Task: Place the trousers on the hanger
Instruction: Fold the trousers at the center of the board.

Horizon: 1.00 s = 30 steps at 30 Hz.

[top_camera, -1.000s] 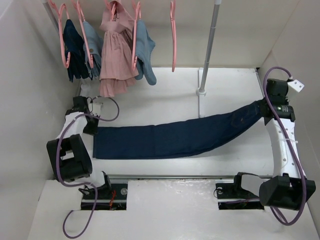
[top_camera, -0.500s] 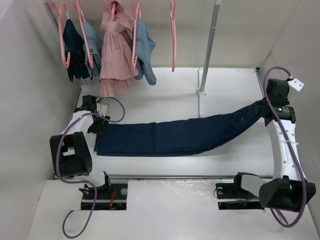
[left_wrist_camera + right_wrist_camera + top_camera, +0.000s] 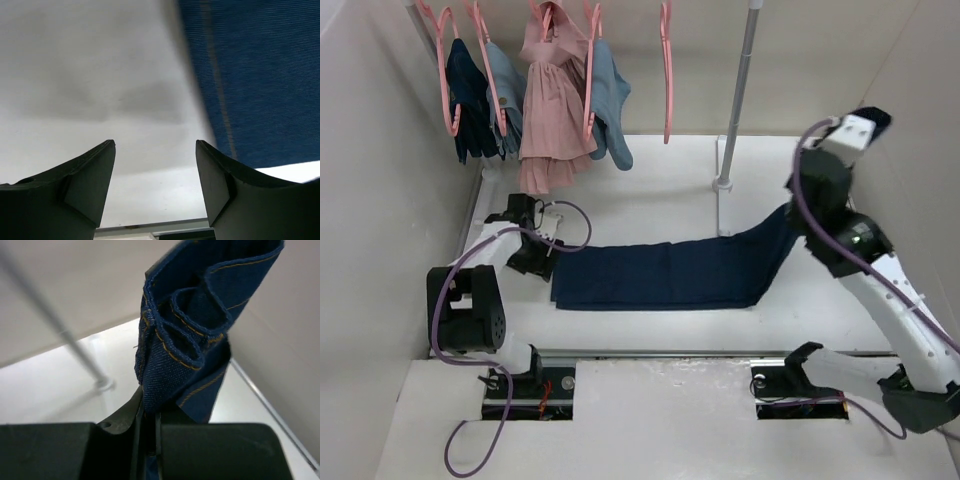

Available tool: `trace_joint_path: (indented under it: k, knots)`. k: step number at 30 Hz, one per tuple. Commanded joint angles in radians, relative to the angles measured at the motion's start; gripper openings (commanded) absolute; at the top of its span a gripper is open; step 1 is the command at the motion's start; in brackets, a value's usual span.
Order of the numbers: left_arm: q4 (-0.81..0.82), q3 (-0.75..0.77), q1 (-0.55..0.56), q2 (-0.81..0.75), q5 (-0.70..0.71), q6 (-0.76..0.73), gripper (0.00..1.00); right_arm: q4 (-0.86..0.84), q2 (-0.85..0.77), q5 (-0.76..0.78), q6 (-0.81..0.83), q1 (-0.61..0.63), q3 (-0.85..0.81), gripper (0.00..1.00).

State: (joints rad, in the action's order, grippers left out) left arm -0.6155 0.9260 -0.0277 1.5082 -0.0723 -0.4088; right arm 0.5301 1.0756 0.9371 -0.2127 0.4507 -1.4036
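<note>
On the white worktop point(image 3: 650, 200), the long dark navy denim trousers point(image 3: 670, 275) lie largely flat, one end raised in the clamped right fingers point(image 3: 122, 417), left fingers point(image 3: 90, 175) spread empty alongside; the thin pink plastic hanger point(image 3: 666, 70) hangs bare.

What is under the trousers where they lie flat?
Only the white table shows around the trousers; anything beneath the cloth is covered. One end is raised, pinched in the right hand.

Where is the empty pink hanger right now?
In the top view, the hanger hangs bare at the back, just right of the light blue garment and left of the upright pole.
</note>
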Motion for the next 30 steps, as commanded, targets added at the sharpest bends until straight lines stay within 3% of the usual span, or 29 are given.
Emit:
trace_joint_path:
  k: [1,4,7,12,14,21,24,25,26,29,30]
  knots:
    - [-0.004,-0.013,0.023,0.007,-0.046,0.031,0.63,-0.14,0.036,0.296,0.052,0.296,0.017,0.0]
    - [-0.004,-0.004,0.051,0.032,-0.078,0.022,0.64,-0.208,0.081,0.416,0.009,0.551,0.047,0.0]
    - [-0.004,-0.004,0.077,0.059,-0.104,-0.002,0.64,-0.314,0.18,0.538,-0.001,0.719,0.048,0.0]
    - [0.033,-0.024,0.098,0.118,-0.1,-0.002,0.55,-0.337,0.406,0.491,-0.101,0.836,-0.026,0.0]
    - [0.062,-0.035,0.098,0.132,-0.089,-0.002,0.45,-0.337,0.496,0.464,-0.115,0.871,-0.085,0.0]
    - [0.092,-0.053,0.098,0.152,-0.07,-0.002,0.44,-0.337,0.693,0.348,-0.178,0.907,-0.187,0.0]
    - [0.092,-0.053,0.098,0.161,-0.07,-0.002,0.44,-0.228,0.843,0.359,-0.218,0.896,-0.306,0.0]
    - [0.092,-0.053,0.098,0.161,-0.07,-0.002,0.44,-0.141,0.872,0.383,-0.275,0.896,-0.422,0.0]
    - [0.092,-0.053,0.098,0.161,-0.07,-0.002,0.44,0.08,0.914,0.399,-0.445,0.896,-0.48,0.0]
    - [0.092,-0.062,0.087,0.161,-0.07,-0.002,0.44,0.296,0.903,0.457,-0.594,0.87,-0.561,0.0]
    - [0.092,-0.062,0.078,0.161,-0.07,-0.002,0.44,0.297,0.887,0.472,-0.609,0.861,-0.54,0.0]
